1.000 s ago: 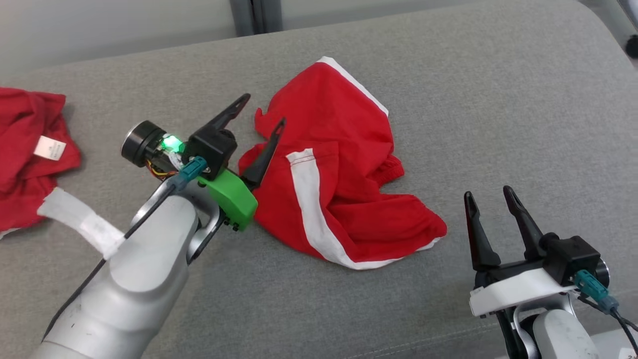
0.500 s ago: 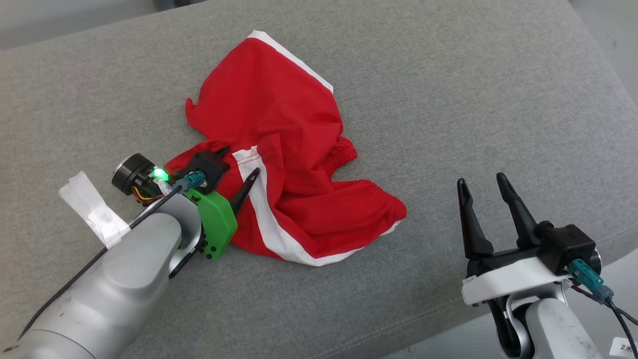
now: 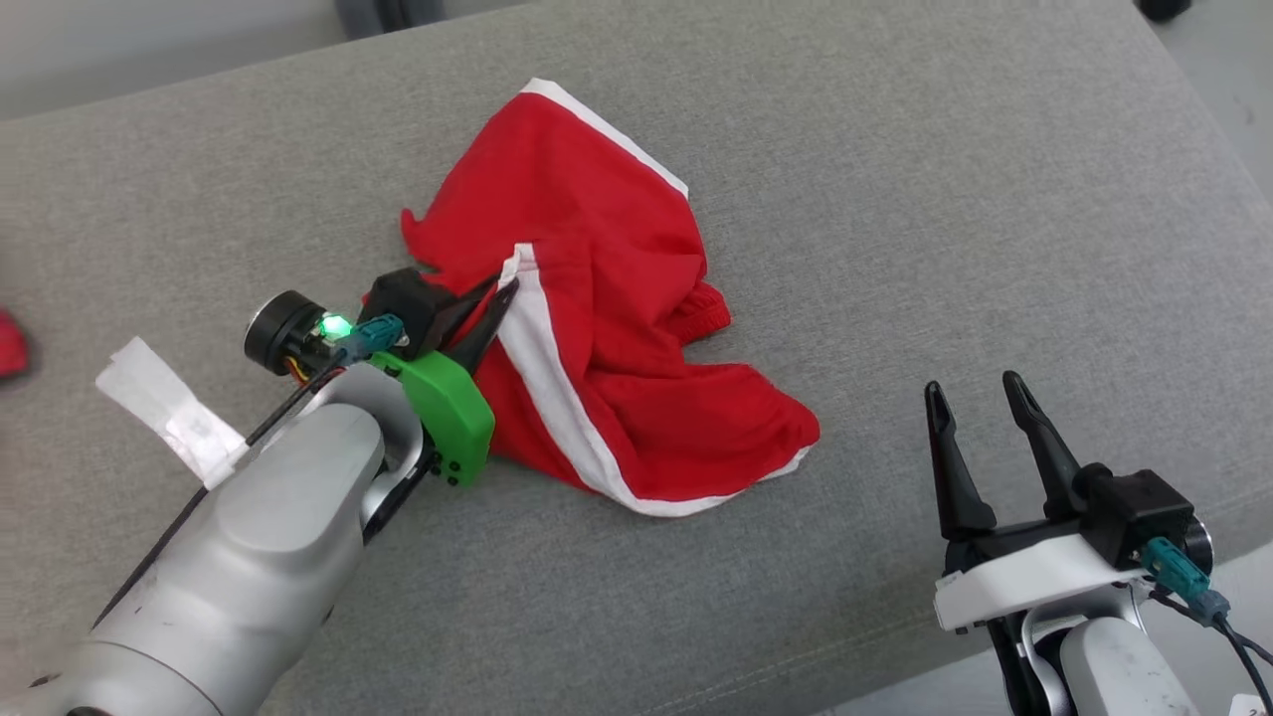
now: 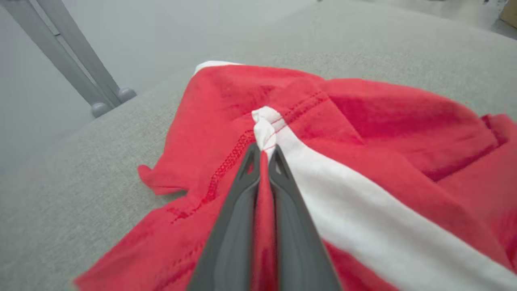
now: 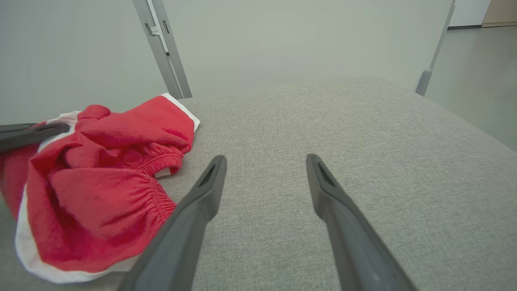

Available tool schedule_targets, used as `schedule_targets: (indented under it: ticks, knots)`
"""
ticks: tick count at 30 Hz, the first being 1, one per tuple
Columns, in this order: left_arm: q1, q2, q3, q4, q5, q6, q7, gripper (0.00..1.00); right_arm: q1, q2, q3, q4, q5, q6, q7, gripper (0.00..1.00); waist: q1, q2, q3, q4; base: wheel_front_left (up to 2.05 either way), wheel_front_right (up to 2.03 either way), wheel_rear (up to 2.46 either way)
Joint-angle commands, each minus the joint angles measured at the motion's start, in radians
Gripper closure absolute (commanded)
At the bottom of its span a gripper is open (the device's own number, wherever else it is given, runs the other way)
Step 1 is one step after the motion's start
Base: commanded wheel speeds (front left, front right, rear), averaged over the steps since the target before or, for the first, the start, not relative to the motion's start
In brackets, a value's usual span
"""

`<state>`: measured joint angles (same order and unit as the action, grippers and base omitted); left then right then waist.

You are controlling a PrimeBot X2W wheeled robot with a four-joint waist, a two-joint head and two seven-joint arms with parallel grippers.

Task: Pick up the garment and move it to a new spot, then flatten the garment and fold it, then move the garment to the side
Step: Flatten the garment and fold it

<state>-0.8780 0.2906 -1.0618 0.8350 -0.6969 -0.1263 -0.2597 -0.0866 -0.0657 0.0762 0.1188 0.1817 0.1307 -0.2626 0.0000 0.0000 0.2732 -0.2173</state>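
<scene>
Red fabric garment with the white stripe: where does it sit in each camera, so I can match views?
Head view: red garment at centre, on the grey cushion.
Left wrist view: red garment covers the middle and right.
Right wrist view: red garment bunched at the left.
Shared landmark: the left gripper, shut on the end of the white stripe.

The garment (image 3: 636, 298) is showing bright red, with a broad white stripe running down it and white trim edging its hem. The cushion (image 3: 895, 199) beneath is reading as a plain mid-grey weave. The left gripper (image 3: 505, 288) is wearing black fingers over a vivid green mount (image 3: 453, 413), a green light (image 3: 333, 325) glowing beside a teal plug (image 3: 373, 333) — and the left forearm (image 3: 259, 537) is gleaming silver-grey. The right gripper (image 3: 973, 386) is showing black fingers on a white bracket (image 3: 1024, 577).
</scene>
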Motion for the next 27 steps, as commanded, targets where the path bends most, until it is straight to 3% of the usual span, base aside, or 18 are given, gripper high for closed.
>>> schedule_targets:
  ticks: [1,3,9,15,16,17,18,27]
  knots:
    - [0.025,0.007,0.036,-0.046,-0.001,0.014,-0.006,1.00,0.014,-0.005,-0.001,0.002,-0.002,0.000,-0.003,0.00,0.0000,0.0000,-0.047,0.058,0.00,0.00,0.00]
    - [0.111,0.037,0.127,-0.167,0.028,0.045,-0.005,1.00,0.028,-0.012,-0.001,0.003,-0.002,0.000,-0.003,0.00,0.0000,0.0000,-0.073,0.102,0.00,0.00,0.00]
    - [0.340,0.074,0.282,-0.361,0.070,0.097,-0.006,1.00,0.043,-0.025,0.002,0.010,0.000,0.000,-0.003,0.00,0.0000,0.0000,-0.101,0.173,0.00,0.00,0.00]
    - [0.549,0.040,0.403,-0.433,0.107,0.099,-0.006,0.97,0.050,-0.030,0.006,0.021,0.002,0.000,-0.003,0.00,0.0000,0.0000,-0.113,0.219,0.00,0.00,0.00]
    - [0.571,0.033,0.416,-0.432,0.114,0.095,-0.006,0.80,0.052,-0.031,0.004,0.022,0.002,0.000,-0.003,0.00,0.0000,0.0000,-0.115,0.224,0.00,0.00,0.00]
    - [0.593,0.024,0.435,-0.432,0.127,0.093,-0.006,0.27,0.054,-0.031,0.005,0.024,0.003,0.000,-0.003,0.00,0.0000,0.0000,-0.118,0.229,0.00,0.00,0.00]
    - [0.606,0.015,0.447,-0.431,0.132,0.092,-0.006,0.00,0.055,-0.032,0.005,0.026,0.003,0.000,-0.003,0.00,0.0000,0.0000,-0.120,0.233,0.00,0.00,0.00]
    - [0.636,-0.029,0.580,-0.488,0.247,0.059,-0.006,0.00,0.059,-0.039,0.010,0.034,0.010,0.000,-0.003,0.00,0.0000,0.0000,-0.140,0.253,0.00,0.00,0.00]
